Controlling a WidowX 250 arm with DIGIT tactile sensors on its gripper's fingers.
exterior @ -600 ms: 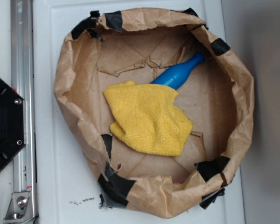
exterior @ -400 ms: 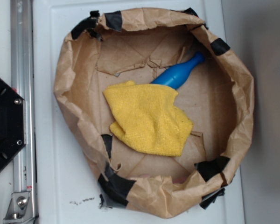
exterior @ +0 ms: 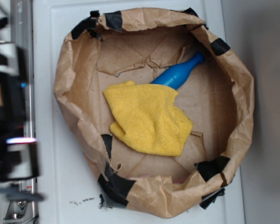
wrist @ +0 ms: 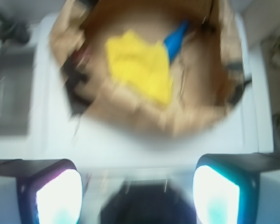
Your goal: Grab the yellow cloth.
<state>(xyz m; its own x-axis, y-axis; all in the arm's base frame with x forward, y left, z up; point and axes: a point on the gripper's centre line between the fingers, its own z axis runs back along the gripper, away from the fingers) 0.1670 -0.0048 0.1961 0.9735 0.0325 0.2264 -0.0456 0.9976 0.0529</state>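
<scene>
Look into the round nest of crumpled brown paper, its rim patched with strips of black tape, and you find the bright yellow soft cloth with a nubby weave lying near the middle of its floor. The cloth is rumpled and folded over on itself, with one corner pointing toward the upper left. A blue plastic bottle lies on its side just beyond the cloth; its wide end is tucked under the cloth's upper edge and its narrow neck points up and to the right, toward the paper wall. The nest sits on a white bench, which carries a few dark scuff marks near the lower edge.

In the exterior view you see the arm only as a dark, motion-blurred mass at the left edge, over the metal rail, well apart from the nest.

The wrist view is blurred too. There the hand shows as two dark fingers with bright pale faces, set wide apart at the bottom of the picture with nothing between them. The yellow cloth and the blue bottle lie far ahead of the hand, inside the paper nest.
</scene>
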